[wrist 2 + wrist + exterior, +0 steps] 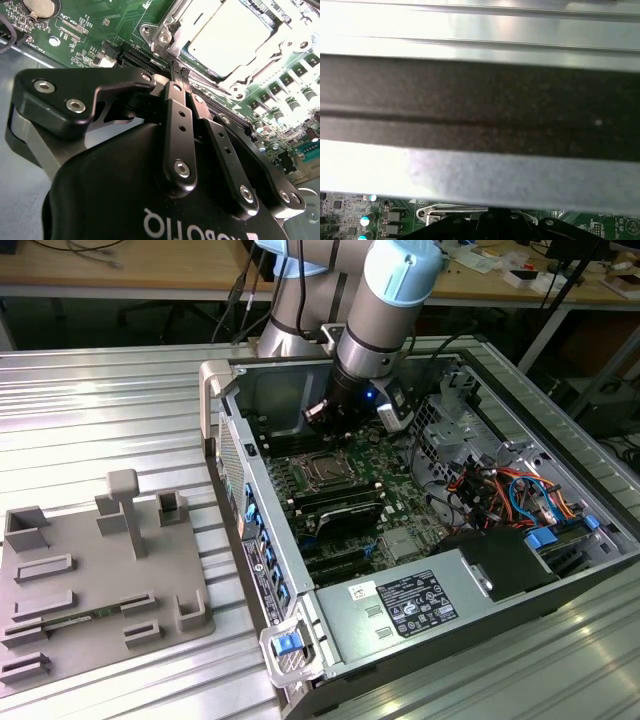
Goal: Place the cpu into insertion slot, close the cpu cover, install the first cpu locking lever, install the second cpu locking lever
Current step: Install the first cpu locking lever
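Cpu [227, 36] sits seated in the insertion slot [301, 471] on the green circuit board [100, 20], silvery top facing up. That placement step looks done.

- The cpu cover [250, 75] appears to lie down flat, its metal frame ringing the cpu, whose top shows through the cut-out. I judge it closed, or nearly so.
- Locking levers: I cannot tell whether either one is latched.
- The jaws are pressed together with nothing between them. In the second wrist view their tips sit just beside one corner of the socket frame. Whether they touch it I cannot tell.
- Likely reason: closed jaws make one narrow, stiff tip, which suits pushing thin metal parts better than gripping them.
- The arm [385, 300] reaches steeply down into the open computer case [230, 440], so the tool clears the side walls. The first wrist view looks along a case wall [480, 100], with the board just beyond it.
- A grey fixture tray [100, 580] lies on the ribbed surface [100, 410] at the exterior view's left, well apart from the case.
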Robot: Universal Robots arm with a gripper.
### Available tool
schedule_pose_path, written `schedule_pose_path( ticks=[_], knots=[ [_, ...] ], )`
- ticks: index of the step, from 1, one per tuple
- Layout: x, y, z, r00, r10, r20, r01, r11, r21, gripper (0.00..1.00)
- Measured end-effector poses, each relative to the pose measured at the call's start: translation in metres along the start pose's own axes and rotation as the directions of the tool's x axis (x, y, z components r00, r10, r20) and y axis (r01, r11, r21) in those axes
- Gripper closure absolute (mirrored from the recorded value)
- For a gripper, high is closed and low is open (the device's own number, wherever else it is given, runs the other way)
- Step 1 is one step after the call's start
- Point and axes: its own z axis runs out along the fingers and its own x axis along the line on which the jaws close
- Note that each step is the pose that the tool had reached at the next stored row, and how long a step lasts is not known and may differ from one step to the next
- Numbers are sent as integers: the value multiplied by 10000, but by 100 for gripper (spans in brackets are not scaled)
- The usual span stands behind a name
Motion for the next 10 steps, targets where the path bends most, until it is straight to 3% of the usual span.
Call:
schedule_pose_path(
  ticks=[10],
  knots=[
    [0,-18,-4,10000,0,-1,0,10000,18,89]
  ],
)
